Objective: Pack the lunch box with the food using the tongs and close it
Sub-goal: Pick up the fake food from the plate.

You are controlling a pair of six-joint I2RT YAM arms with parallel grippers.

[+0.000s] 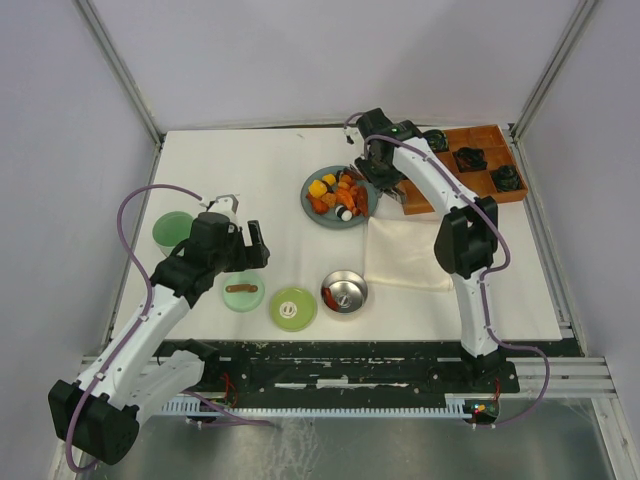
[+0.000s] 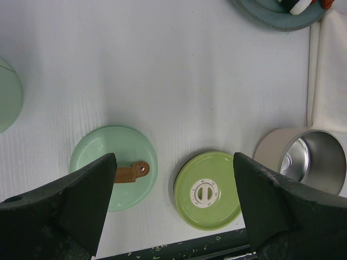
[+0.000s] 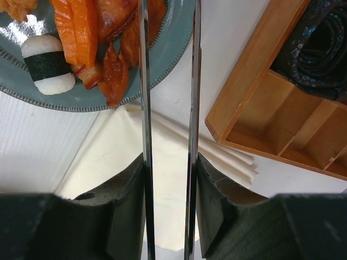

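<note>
The tongs (image 3: 144,108) sit upright through the middle of the right wrist view. Their two silver blades are pinched between the fingers of the right gripper (image 3: 169,179), which is partly closed on them. The blades run up and out of the top of that frame, so their tips cannot be seen. The left blade crosses the food (image 3: 87,32) and the right blade passes the plate's rim.

In the overhead view the grey-blue plate (image 1: 310,200) lies just above centre. It holds orange, yellow and red-brown pieces, with the black-and-white roll (image 3: 47,65) near its lower edge.

The lunch box parts lie in the lower left part of the overhead view:
- The mint-green canister (image 1: 172,232) stands uncovered at the far left, showing only its pale inside.
- The flat lid (image 2: 114,173) lies on the table with its brown handle up.
- The lime-green lid (image 2: 207,189) lies just right of the flat lid.
- The steel bowl (image 2: 309,160) is right of the lime-green lid and has a red-brown piece inside, at its left.

The left gripper (image 2: 173,160) hangs above the two lids with its jaws spread wide, holding nothing.

A folded cream cloth (image 1: 405,255) lies below the plate, to its right. The wooden tray (image 1: 490,130) at the upper right holds dark green-black objects (image 1: 470,157) in some compartments.
</note>
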